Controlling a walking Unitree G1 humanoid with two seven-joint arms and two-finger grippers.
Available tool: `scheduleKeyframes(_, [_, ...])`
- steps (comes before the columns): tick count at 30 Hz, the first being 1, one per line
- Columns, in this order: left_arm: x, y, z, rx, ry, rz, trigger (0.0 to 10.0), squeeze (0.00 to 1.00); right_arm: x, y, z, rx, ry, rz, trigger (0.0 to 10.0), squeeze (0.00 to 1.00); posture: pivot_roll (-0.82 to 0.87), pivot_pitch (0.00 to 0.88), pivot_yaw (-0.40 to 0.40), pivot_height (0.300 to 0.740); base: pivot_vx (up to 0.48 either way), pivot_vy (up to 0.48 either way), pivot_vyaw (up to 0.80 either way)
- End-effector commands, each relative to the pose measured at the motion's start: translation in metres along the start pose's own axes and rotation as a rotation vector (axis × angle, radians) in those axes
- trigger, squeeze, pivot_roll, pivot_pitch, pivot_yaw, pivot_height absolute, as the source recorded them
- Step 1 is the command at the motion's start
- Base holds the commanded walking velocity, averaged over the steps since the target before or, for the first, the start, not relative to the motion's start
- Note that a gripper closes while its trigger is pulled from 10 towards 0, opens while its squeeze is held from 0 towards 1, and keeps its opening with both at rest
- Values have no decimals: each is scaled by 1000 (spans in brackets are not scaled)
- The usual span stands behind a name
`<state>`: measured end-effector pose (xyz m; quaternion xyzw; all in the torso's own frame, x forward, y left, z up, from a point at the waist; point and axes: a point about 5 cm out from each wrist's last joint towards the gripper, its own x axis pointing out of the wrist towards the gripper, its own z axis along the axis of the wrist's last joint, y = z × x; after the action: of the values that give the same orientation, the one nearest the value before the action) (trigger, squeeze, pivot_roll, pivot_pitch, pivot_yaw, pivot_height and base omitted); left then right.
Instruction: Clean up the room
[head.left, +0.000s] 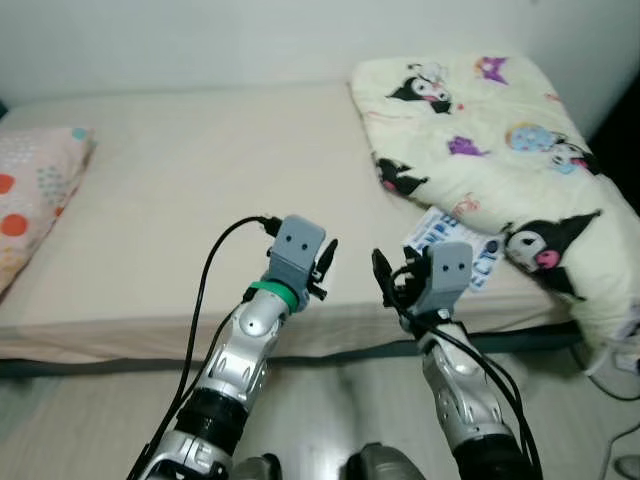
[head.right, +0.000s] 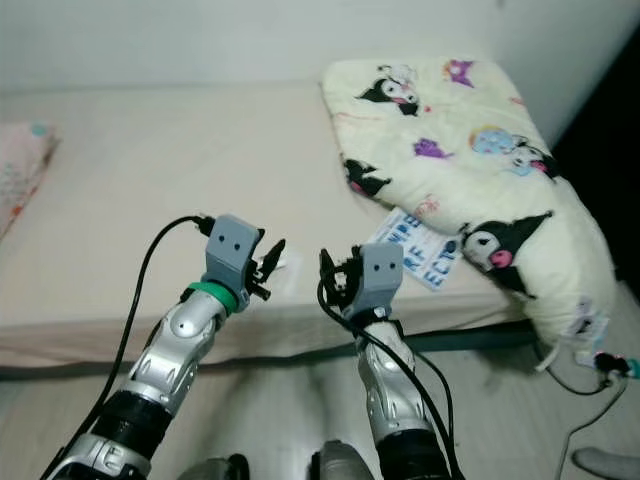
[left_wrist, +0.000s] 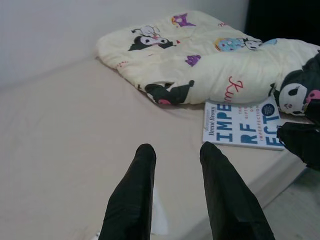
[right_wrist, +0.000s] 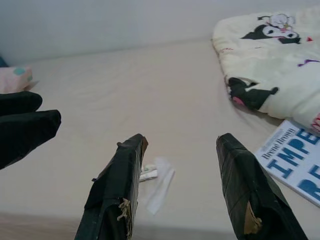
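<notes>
Both the left gripper (head.left: 325, 268) and right gripper (right_wrist: 180, 192) are held with fingers parted over the bed (head.left: 190, 190) edge. A wrapper (right_wrist: 159, 182) lies between them; a book (left_wrist: 245, 125) is tucked beside the blanket (head.left: 480, 130).

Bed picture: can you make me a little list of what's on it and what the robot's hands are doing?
place: bed with a beige sheet
blanket: cream cartoon blanket, bunched on the robot's right side
book: white book with blue letters, partly under the blanket's edge
pillow: pink spotted pillow, at the robot's left
litter: small white wrapper near the bed's front edge
left gripper: open, over the bed edge
right gripper: open, wrapper ahead of its fingers
</notes>
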<state>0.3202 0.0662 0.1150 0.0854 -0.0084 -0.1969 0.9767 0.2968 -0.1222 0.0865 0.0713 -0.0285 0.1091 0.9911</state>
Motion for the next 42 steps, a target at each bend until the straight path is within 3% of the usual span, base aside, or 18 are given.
scheduleKeyframes(1, [-3, 5, -10, -8, 45, 18, 10000, 0, -2, 6, -5, 12, 17, 10, 10000, 0, -101, 43, 85, 740, 0, 480, 0])
scheduleKeyframes(7, [-3, 6, -10, -9, 46, 23, 10000, 0, -2, 6, -5, 12, 18, 10, 10000, 0, -101, 47, 85, 740, 0, 480, 0])
scheduleKeyframes(29, [-7, 6, -11, -19, 46, 24, 10000, 0, -4, 10, -10, 16, 37, 27, 10000, 0, -88, 50, 82, 740, 0, 0, 0])
scheduleKeyframes(35, [-10, 15, -17, -110, 90, 63, 10000, 0, -2, 18, -12, 24, 45, 56, 10000, 0, -75, 52, 76, 740, 0, 0, 0])
scheduleKeyframes(37, [-13, 20, -19, -30, 83, 59, 10000, 0, -1, 21, -13, 23, 52, 76, 10000, 0, -66, 49, 62, 740, 0, 0, 0])
scheduleKeyframes(39, [-15, 23, -20, -5, 78, 54, 10000, 0, -1, 23, -13, 18, 52, 87, 10000, 0, -59, 48, 50, 740, 0, 0, 0])
scheduleKeyframes(42, [-17, 31, -22, -29, 78, 93, 10000, 0, 0, 24, -15, 5, 61, 112, 10000, 0, -50, 44, 38, 740, 0, 0, 0])
